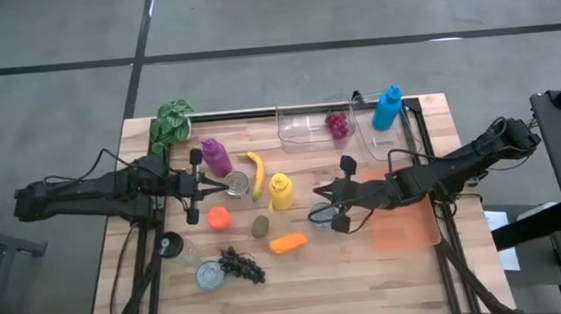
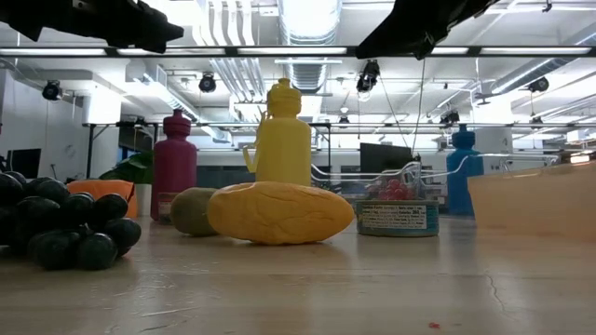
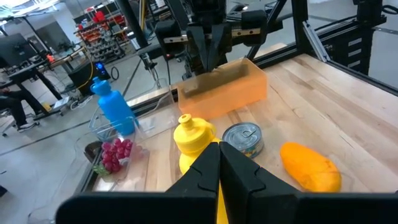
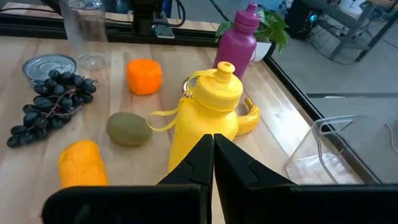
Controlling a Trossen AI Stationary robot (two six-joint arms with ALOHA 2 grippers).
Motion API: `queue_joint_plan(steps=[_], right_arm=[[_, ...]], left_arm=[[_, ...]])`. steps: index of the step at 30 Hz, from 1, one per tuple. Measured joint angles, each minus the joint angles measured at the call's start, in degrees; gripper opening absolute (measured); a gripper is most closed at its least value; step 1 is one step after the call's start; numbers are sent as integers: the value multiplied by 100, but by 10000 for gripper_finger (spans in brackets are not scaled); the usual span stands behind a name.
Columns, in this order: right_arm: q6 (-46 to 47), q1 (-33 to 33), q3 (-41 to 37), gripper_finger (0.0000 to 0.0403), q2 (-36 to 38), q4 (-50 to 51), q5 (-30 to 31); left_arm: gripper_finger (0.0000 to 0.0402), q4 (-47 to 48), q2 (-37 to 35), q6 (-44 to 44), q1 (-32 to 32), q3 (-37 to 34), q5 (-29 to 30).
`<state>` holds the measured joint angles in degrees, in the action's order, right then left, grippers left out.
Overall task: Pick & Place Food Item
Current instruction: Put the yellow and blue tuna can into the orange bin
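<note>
Both arms reach in over the wooden table [image 1: 301,286] from opposite sides, and neither one carries anything. The left gripper [image 1: 225,186] hangs above the boards with its fingers pressed together, empty, just beside the tin can [image 1: 239,185] and between the purple bottle [image 1: 215,157] and the orange block [image 1: 219,218]. The right gripper [image 1: 320,194] faces it across the middle, its fingers likewise closed on nothing, just past the yellow bottle [image 1: 280,191], which stands upright between the two.

The food lies scattered around that bottle. A banana [image 1: 255,173] curves next to it on the left arm's side, touching or nearly touching the can. A kiwi [image 1: 261,226] sits near the bottle's base, and an orange mango-like fruit [image 1: 287,243] lies just beyond it, toward the near edge. Dark grapes [image 1: 242,265] rest beside a second, closed tin [image 1: 210,275], with a clear tumbler [image 1: 173,247] close by (it is hard to make out from above).

At the far edge stand two clear containers [image 1: 306,127]; red grapes [image 1: 337,124] lie in one, and a blue bottle [image 1: 387,107] stands upright in the other. A leafy green plant [image 1: 171,124] sits at the far corner on the left arm's side. An orange translucent bin [image 1: 398,218] lies under the right arm.

From table height, the mango-like fruit fills the middle, with the kiwi just behind it.
</note>
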<state>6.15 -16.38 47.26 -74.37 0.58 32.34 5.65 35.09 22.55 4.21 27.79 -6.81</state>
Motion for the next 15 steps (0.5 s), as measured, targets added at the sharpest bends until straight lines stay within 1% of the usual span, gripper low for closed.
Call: queue_joint_plan(steps=[3,10,15], right_arm=[[120,0,-1,8,0,-2,-36],[133,0,1,8,0,11,-699],[142,0,-1,8,0,100,-748]], left_arm=[[10,118,0,-2,0,0,0],[10,285,0,-3,0,0,0],[10,441,0,-4,0,0,-2]])
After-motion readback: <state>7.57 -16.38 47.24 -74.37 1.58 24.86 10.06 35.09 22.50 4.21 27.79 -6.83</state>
